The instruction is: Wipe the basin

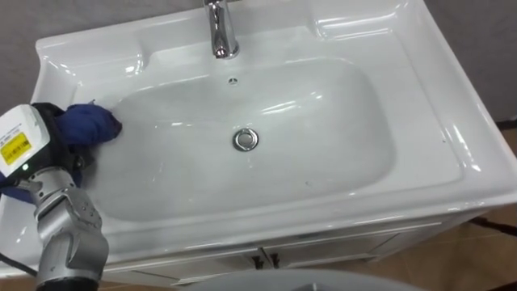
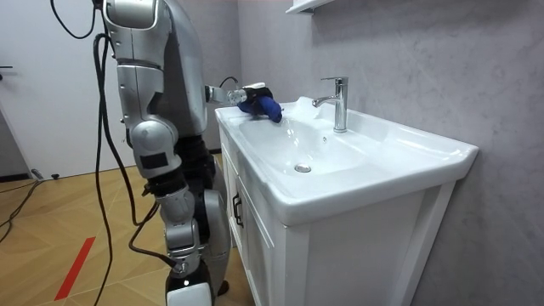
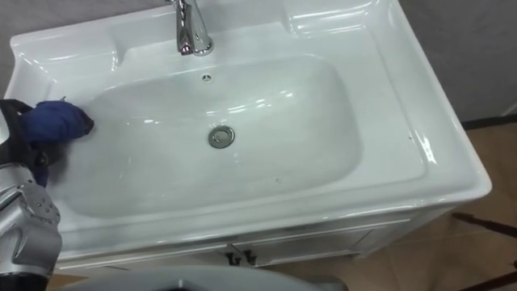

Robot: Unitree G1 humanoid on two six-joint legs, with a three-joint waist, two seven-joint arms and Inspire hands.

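white basin, blue cloth, chrome tap

A: At the left rim of the basin, what's lost?
B: The left robot hand, its front buried in the blue cloth.
A: And at the basin's back ledge?
B: The tap, top cut by the edge.

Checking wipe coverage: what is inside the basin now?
Drain at the bottom, overflow hole above it, blue cloth at the left edge with the left hand. The basin surface under the cloth is covered.
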